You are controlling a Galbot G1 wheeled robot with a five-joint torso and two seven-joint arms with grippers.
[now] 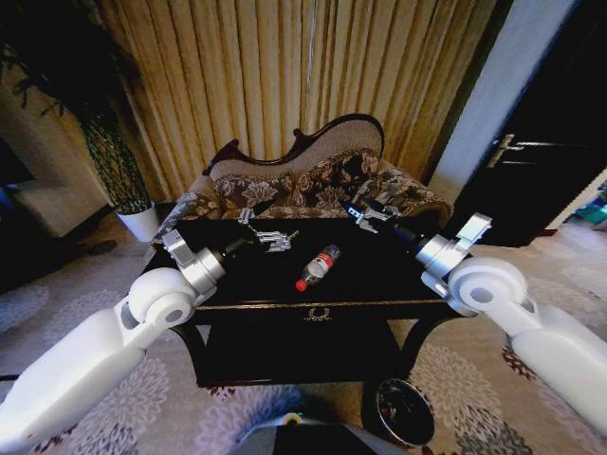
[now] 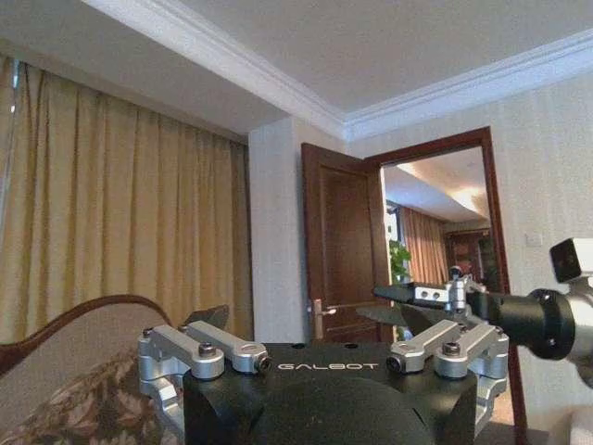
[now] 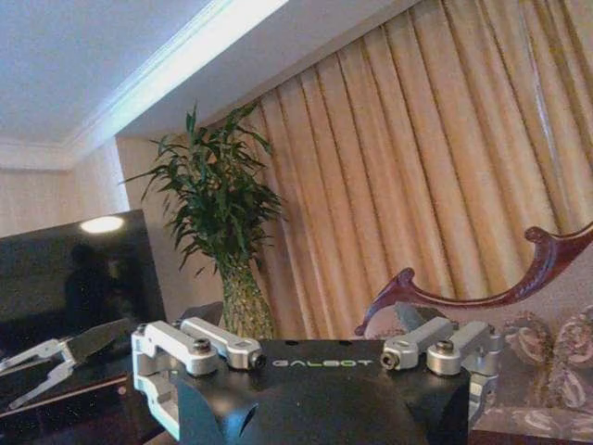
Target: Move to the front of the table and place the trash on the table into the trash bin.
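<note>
A clear plastic bottle with a red cap lies on its side near the middle of the dark table. My left gripper hovers open over the table's back left, a short way from the bottle. At the back right, my right gripper is also open above the table. Each wrist view shows the other gripper with its fingers spread: the right gripper and the left gripper. The round trash bin stands on the carpet below the table's front right corner.
A floral sofa stands right behind the table, with gold curtains beyond. A tall plant in a white pot is at the back left. A dark door is at the right. Patterned carpet surrounds the table.
</note>
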